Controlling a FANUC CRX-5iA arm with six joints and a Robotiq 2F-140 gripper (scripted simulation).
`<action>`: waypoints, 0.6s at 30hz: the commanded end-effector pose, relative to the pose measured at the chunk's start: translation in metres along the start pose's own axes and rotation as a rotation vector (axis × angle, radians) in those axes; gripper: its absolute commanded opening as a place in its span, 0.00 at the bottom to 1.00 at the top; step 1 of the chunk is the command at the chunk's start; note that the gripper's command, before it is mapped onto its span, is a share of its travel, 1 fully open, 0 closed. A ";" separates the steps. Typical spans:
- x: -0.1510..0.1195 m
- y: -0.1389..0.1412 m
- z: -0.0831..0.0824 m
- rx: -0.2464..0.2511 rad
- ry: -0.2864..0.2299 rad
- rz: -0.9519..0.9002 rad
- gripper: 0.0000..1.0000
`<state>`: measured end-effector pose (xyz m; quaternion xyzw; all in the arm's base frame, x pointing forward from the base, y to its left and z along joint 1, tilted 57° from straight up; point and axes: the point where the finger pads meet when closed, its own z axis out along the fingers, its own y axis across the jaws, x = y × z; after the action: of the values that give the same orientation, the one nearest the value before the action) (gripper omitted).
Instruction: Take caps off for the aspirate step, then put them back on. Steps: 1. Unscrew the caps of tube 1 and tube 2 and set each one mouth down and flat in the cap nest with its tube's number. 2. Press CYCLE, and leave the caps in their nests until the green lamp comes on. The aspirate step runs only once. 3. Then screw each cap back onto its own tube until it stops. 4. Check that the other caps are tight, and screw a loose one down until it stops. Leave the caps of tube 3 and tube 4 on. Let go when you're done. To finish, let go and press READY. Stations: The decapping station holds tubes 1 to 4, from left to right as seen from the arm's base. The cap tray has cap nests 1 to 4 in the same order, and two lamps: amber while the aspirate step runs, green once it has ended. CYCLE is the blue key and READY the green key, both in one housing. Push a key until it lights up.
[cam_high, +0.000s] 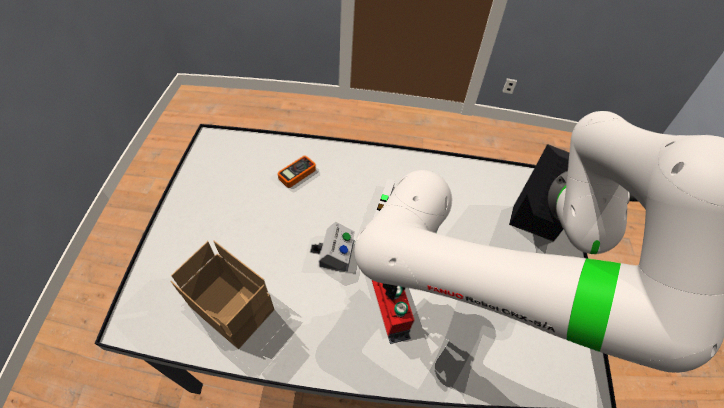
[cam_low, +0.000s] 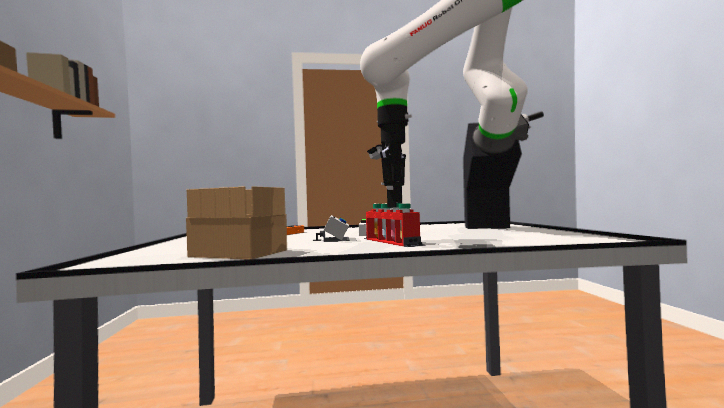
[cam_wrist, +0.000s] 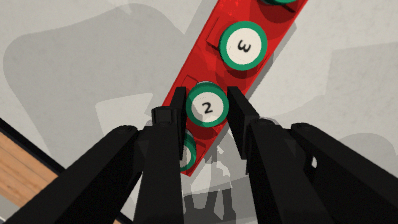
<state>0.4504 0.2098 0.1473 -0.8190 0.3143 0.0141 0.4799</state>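
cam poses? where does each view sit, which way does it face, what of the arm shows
Top: high above the table, looking down; upper arm and elbow show.
Exterior: low, off the table's edge, facing the door; arm and tool show.
Wrist: on the arm, looking down; the fingers close on cap 2.
All three share the red decapping station.
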 end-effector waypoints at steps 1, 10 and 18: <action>0.000 0.000 -0.001 0.000 0.001 -0.001 0.30; 0.001 0.000 -0.001 0.000 0.001 0.099 0.30; 0.001 0.000 -0.001 0.001 0.001 0.499 0.30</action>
<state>0.4505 0.2096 0.1472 -0.7598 0.4293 0.0857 0.4806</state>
